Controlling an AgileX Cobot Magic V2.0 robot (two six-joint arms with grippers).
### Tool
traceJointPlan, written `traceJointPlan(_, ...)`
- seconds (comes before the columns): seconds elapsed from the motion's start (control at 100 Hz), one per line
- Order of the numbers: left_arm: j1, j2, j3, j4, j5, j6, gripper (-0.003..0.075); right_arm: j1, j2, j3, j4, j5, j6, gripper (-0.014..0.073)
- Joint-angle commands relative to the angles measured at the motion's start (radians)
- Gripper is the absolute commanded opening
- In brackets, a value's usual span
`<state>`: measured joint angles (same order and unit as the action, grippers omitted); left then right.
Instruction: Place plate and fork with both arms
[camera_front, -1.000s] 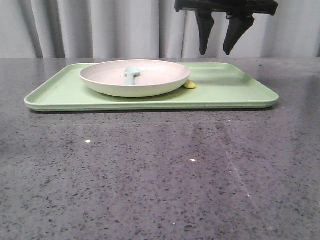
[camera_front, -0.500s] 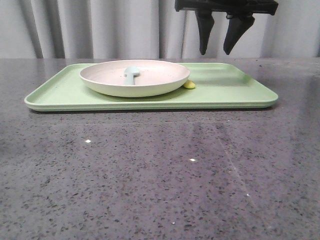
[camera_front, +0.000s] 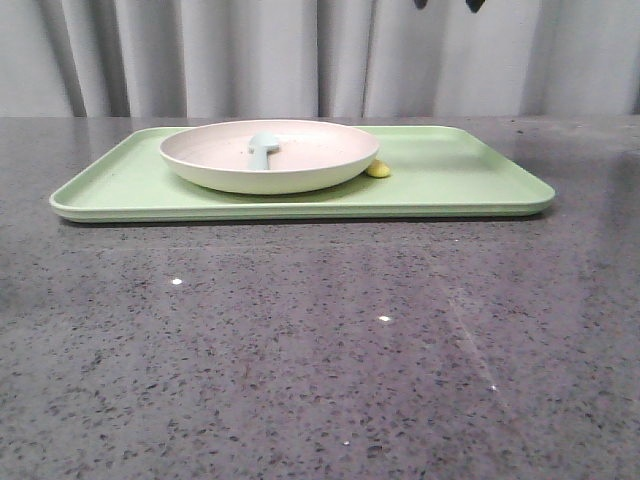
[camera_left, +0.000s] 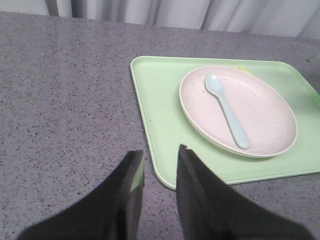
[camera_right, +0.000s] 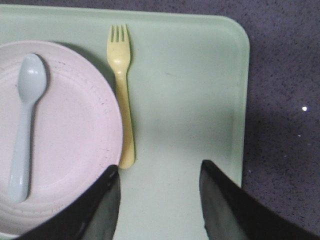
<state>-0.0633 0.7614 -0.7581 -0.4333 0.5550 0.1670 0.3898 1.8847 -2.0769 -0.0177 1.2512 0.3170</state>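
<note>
Right tool (camera_right: 160, 200), its 2 fingers spread apart and holding nothing, hangs high above the light-green tray (camera_right: 200, 90), looking down at a slant, while the left tool (camera_left: 159, 192), fingers parted by a narrow gap and also empty, points down over the desk (camera_left: 60, 100) just off the tray's corner. On that tray sits the plate (camera_right: 75, 125), a pale blue spoon (camera_right: 25, 120) lying in it, and the small yellow fork (camera_right: 122, 95) lies flat against the plate's rim. Both pieces look like light, stiff, smooth plastic, so the fork is probably best pinched across its slim handle and the plate at its raised rim.
</note>
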Motion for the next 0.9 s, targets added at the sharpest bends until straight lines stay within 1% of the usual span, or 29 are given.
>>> traceJointPlan(0.0,0.003,-0.011,-0.029,-0.015,-0.076,-0.007,0.0167,0.002,-0.102,-0.018,-0.007,0.073,-0.031,0.0381)
traceJointPlan(0.08,0.003,-0.024,-0.026,-0.015,-0.086,-0.007,0.0167,0.003,-0.149,0.017,-0.007,0.051,-0.036,0.0381)
traceJointPlan(0.2,0.003,-0.061,0.001,-0.015,-0.11,-0.007,0.0167,0.003,-0.237,0.118,-0.007,0.004,-0.036,0.0381)
traceJointPlan(0.3,0.003,-0.104,0.043,-0.015,-0.125,-0.007,0.0166,0.003,-0.325,0.25,-0.007,-0.07,-0.036,0.0381)
traceJointPlan(0.44,0.003,-0.163,0.101,-0.015,-0.139,-0.007,0.0161,0.003,-0.469,0.456,-0.007,-0.21,-0.036,0.0381)
traceJointPlan(0.52,0.003,-0.195,0.131,-0.014,-0.14,-0.007,0.0125,0.003,-0.563,0.578,-0.007,-0.297,-0.036,0.0381)
traceJointPlan(0.73,0.003,-0.278,0.201,-0.014,-0.148,-0.007,-0.0022,0.003,-0.811,0.92,-0.015,-0.522,-0.036,0.0381)
traceJointPlan(0.89,0.003,-0.343,0.242,0.004,-0.156,-0.007,-0.002,0.003,-0.994,1.167,-0.044,-0.667,-0.036,0.0375)
